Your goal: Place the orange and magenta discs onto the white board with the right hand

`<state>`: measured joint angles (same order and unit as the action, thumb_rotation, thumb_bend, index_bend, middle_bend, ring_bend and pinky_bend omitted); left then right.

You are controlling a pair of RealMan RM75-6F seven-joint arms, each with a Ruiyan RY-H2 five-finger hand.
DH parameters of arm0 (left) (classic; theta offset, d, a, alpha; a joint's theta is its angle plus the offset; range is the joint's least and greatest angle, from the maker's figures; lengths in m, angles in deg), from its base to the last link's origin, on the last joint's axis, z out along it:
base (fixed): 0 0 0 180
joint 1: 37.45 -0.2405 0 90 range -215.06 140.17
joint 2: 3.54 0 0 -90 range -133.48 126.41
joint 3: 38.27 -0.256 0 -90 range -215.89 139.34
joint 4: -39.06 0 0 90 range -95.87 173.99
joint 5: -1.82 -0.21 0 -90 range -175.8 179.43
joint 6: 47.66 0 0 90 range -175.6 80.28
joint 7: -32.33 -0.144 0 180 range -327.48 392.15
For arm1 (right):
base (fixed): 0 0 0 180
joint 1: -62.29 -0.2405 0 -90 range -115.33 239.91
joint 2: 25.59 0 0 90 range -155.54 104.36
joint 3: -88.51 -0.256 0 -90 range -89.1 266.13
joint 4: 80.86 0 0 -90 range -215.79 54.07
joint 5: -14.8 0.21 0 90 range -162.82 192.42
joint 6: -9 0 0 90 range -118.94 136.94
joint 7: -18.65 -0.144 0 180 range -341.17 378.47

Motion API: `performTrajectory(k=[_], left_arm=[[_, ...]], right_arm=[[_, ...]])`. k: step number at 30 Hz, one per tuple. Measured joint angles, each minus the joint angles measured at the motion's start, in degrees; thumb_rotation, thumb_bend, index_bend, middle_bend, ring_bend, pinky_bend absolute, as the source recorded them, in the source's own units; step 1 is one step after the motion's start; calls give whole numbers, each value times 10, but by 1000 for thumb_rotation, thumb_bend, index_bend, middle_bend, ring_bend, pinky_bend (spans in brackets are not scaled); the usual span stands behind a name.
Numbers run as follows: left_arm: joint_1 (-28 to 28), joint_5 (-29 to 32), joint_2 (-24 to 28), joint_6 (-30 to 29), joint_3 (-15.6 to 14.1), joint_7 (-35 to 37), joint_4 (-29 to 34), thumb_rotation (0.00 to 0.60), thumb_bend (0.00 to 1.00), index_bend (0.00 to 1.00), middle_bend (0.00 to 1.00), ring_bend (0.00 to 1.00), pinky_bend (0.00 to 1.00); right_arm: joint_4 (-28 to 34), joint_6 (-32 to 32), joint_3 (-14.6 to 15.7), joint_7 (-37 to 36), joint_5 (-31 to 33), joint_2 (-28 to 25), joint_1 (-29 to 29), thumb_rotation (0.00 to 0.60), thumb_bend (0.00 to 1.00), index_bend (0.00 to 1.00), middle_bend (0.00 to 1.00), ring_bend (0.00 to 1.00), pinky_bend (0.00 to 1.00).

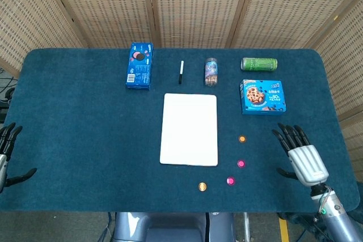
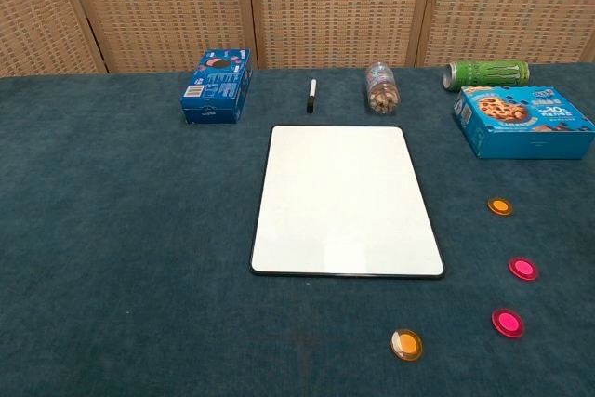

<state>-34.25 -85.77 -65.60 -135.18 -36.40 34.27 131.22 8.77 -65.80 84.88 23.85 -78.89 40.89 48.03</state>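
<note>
The white board [image 1: 189, 128] [image 2: 346, 198] lies flat at the table's middle. To its right are an orange disc [image 1: 242, 139] [image 2: 500, 205] and a magenta disc [image 1: 241, 164] [image 2: 523, 269]. Nearer the front edge lie a second magenta disc [image 1: 230, 181] [image 2: 508, 323] and a second orange disc [image 1: 202, 186] [image 2: 406, 344]. My right hand [image 1: 302, 157] hovers open, fingers spread, to the right of the discs and touches none. At the far left edge my left hand [image 1: 7, 154] is open. The chest view shows neither hand.
Along the back stand a blue cookie pack [image 1: 139, 64], a black marker [image 1: 181, 72], a lying jar [image 1: 211, 71] and a green can [image 1: 259, 64]. A blue cookie box [image 1: 262, 97] sits just behind the right-hand discs. Woven screens close off the back.
</note>
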Motion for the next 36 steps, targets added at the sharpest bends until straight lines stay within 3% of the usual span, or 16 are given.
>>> performTrajectory(k=[6,12,26,36], left_arm=[[10,24,-6,23,8,-20,1,600,0,0,0,0,0],[17,43,-12,38,13,-35,1,600,0,0,0,0,0],[28,68,-19,59,20,-56,2,600,0,0,0,0,0],[29,69,-20,60,19,-57,2,600,0,0,0,0,0]], right_arm=[[23,122,-25,64,43,4,-78,600,0,33,8,0,0],[8,204,-50,100,103,39,-150,600,0,55,106,0,0],[-111,269,-56,157,186,140,-213,600,2,294,112,0,0],[-201,259,-33,175,178,195,-228,600,143,349,112,0,0]])
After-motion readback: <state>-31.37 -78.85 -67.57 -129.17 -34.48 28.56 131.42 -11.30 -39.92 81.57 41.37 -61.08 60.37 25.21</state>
